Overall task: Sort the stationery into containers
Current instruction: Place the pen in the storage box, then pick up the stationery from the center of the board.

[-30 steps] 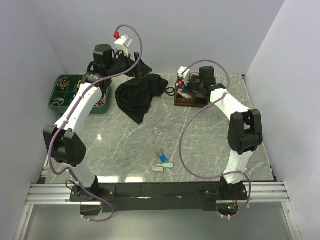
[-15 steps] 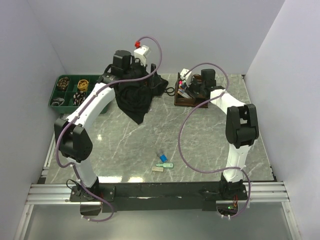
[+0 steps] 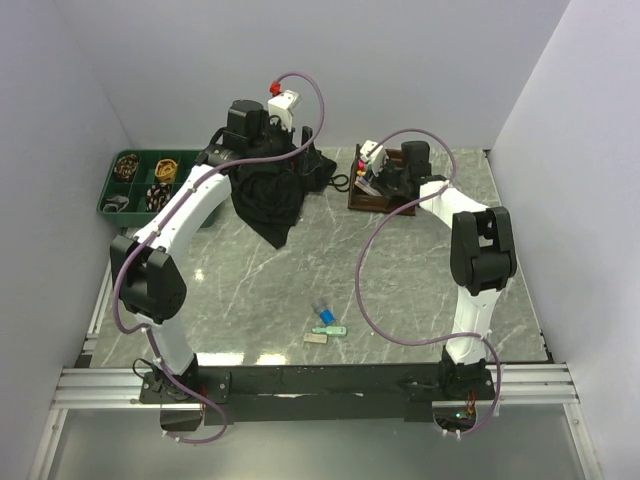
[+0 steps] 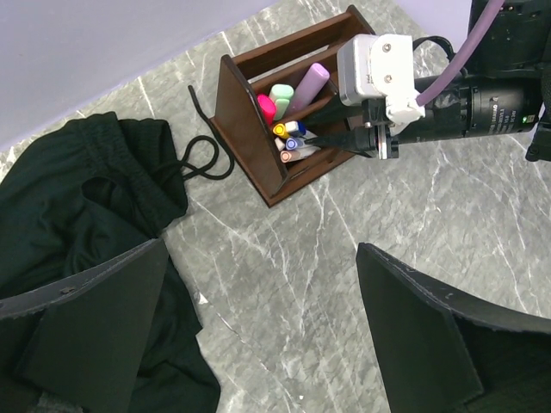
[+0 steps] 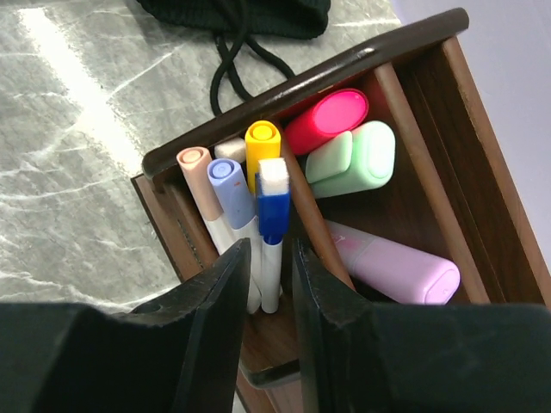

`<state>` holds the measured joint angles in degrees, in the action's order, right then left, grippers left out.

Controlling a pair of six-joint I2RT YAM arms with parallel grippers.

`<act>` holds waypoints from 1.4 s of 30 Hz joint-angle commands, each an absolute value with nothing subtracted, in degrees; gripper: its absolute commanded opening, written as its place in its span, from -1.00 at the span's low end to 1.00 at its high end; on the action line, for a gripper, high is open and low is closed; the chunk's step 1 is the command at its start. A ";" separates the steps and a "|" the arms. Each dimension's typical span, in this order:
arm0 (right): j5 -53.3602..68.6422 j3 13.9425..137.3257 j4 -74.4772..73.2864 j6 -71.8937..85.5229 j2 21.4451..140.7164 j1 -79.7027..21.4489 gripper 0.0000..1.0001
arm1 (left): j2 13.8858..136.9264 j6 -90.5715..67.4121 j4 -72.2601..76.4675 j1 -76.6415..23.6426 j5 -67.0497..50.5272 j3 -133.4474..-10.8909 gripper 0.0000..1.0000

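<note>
Glossy, veined stone-look worktop (image 3: 300, 270); smooth dark-brown wooden desk organiser (image 4: 245, 129); matt black knitted cloth (image 4: 77, 198); smooth pastel plastic highlighters (image 5: 362, 159); dark green plastic tray (image 3: 110, 210).

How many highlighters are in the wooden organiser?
3, sharing the compartment beside the pens: pink highlighter and green highlighter at the far end, lilac highlighter nearer the camera. More may hide underneath.

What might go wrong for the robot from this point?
The right gripper straddles the blue-and-white pen standing in the dark brown wooden organiser; pulling away could snag it or tip neighbouring pens. The open left gripper hangs over the edge of the black cloth, whose cord loops beside the organiser; a low sweep might drag it.
</note>
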<state>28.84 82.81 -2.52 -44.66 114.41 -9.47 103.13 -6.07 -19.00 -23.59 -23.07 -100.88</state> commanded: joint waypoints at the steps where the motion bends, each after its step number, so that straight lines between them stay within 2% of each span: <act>1: 26.90 82.09 1.32 -44.65 112.42 -9.14 -0.29 | 102.30 -6.41 -17.93 -23.55 -23.29 -103.10 0.96; 9: 25.93 81.04 -1.04 -43.33 108.38 -9.23 -0.27 | 101.16 -7.21 -17.49 -23.20 -24.70 -102.48 0.96; 14: 28.11 78.14 -6.22 -40.44 99.07 -9.23 -0.21 | 98.01 -3.61 -20.12 -23.20 -22.25 -100.73 0.96; 19: 33.21 75.68 -14.49 -33.24 88.61 -9.14 -0.13 | 89.15 -3.78 -23.20 -23.20 -20.48 -87.30 0.95; 23: 38.49 74.27 -26.61 -28.22 82.72 -9.31 -0.09 | 82.37 -2.12 -25.57 -24.60 -21.36 -76.84 0.94; 26: 40.87 70.24 -30.23 -27.34 77.10 -9.40 -0.07 | 77.88 2.98 -27.76 -26.80 -22.93 -69.19 0.93; 32: 37.62 61.89 -35.85 -22.52 67.07 -10.63 -0.05 | 72.87 15.01 -29.44 -29.61 -35.94 -60.48 0.90; 42: 37.44 52.48 -38.24 -16.97 50.83 -11.69 -0.05 | 75.93 44.26 -32.35 -39.55 -35.15 -56.79 0.82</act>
<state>37.41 54.57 -38.30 -20.86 57.74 -11.20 74.24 28.80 -32.27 -37.17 -33.26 -57.74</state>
